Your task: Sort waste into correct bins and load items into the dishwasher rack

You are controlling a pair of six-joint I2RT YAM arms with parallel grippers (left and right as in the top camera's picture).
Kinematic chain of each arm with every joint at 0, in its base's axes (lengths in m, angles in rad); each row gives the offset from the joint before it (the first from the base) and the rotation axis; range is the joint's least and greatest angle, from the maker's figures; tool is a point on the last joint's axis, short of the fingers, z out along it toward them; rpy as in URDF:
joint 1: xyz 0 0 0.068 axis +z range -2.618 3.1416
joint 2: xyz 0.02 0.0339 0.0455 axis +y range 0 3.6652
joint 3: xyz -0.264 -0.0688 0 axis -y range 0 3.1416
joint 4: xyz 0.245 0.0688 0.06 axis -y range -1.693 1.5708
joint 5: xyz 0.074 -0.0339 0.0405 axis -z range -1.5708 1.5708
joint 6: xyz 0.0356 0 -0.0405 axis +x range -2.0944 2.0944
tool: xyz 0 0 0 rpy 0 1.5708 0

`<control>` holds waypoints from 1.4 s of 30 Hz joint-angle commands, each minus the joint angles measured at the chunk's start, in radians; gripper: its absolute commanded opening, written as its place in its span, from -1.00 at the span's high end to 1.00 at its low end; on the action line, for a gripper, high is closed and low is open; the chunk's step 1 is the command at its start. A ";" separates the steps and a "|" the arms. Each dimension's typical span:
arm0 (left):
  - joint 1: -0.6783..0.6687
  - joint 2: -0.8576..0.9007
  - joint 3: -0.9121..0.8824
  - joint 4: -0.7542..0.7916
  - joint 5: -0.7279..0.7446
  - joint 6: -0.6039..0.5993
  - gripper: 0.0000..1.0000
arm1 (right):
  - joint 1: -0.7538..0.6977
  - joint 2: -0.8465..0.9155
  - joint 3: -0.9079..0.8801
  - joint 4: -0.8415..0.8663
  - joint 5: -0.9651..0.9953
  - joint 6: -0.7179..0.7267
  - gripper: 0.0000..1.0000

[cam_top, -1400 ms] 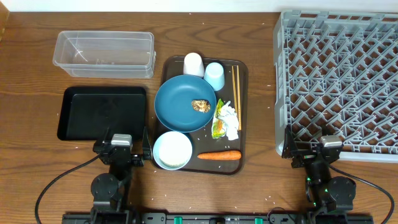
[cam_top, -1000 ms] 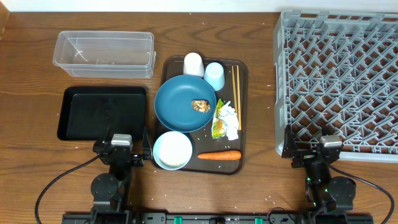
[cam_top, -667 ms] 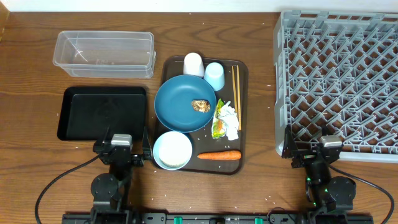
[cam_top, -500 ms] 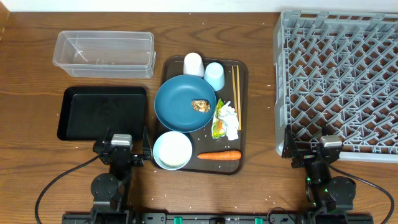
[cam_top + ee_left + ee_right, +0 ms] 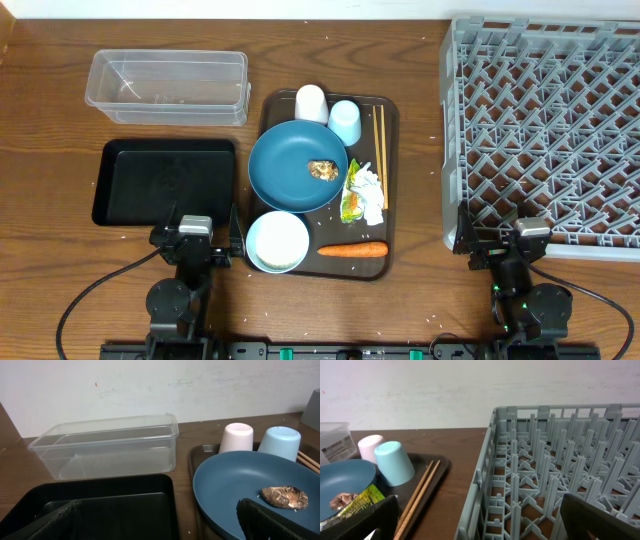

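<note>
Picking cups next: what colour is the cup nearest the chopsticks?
The cup is light blue, clearest in the overhead view.

I had the serving tray [image 5: 272, 110] at frame centre. On it were two cups [image 5: 312, 103] along the top edge, the plate [image 5: 290, 165] below them, the bowl [image 5: 277, 241] lower left, the carrot [image 5: 352, 250] lower right, and the chopsticks [image 5: 380, 150] along its right side. The tub [image 5: 168, 87] lay upper left, the shallow tray [image 5: 165, 182] below it, and the rack [image 5: 545, 130] far right.

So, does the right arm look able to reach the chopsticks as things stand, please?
Probably yes: the chopsticks lie uncovered on the brown tray, bare table lies between, and the open right gripper holds nothing.
</note>
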 commanded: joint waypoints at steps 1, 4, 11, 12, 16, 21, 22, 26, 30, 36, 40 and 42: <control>-0.002 0.000 -0.014 -0.040 -0.001 0.013 -0.96 | -0.010 0.001 -0.002 -0.003 0.003 -0.006 -0.99; -0.002 0.000 -0.014 -0.040 -0.001 0.013 -0.96 | -0.010 0.001 -0.002 -0.003 0.004 -0.006 -0.99; -0.002 0.000 -0.014 -0.039 0.016 0.006 -0.96 | -0.010 0.001 -0.002 -0.003 0.004 -0.006 -0.99; -0.002 0.000 -0.014 -0.035 0.051 -0.029 -0.96 | -0.010 0.001 -0.002 -0.003 0.003 -0.006 -0.99; -0.002 0.000 -0.013 -0.016 0.306 -0.335 -0.95 | -0.010 0.001 -0.002 -0.003 0.004 -0.006 -0.98; -0.002 0.000 -0.013 -0.014 0.518 -0.652 -0.96 | -0.010 0.001 -0.002 -0.003 0.004 -0.006 -0.98; -0.002 0.000 -0.013 -0.014 0.539 -0.687 -0.96 | -0.010 0.001 -0.002 -0.003 0.003 -0.006 -0.98; -0.002 0.000 -0.013 0.010 0.650 -0.741 -0.96 | -0.010 0.001 -0.002 -0.003 0.004 -0.006 -0.98; -0.002 0.000 -0.005 0.073 0.761 -0.748 -0.96 | -0.010 0.001 -0.002 -0.003 0.004 -0.006 -0.98; -0.002 0.001 0.066 0.069 0.769 -0.751 -0.95 | -0.010 0.001 -0.002 -0.003 0.004 -0.006 -0.98; -0.002 0.031 0.150 -0.024 0.759 -0.723 -0.95 | -0.010 0.001 -0.002 -0.003 0.003 -0.006 -0.98; -0.002 0.073 0.205 -0.108 0.759 -0.677 -0.96 | -0.010 0.001 -0.002 -0.003 0.004 -0.006 -0.99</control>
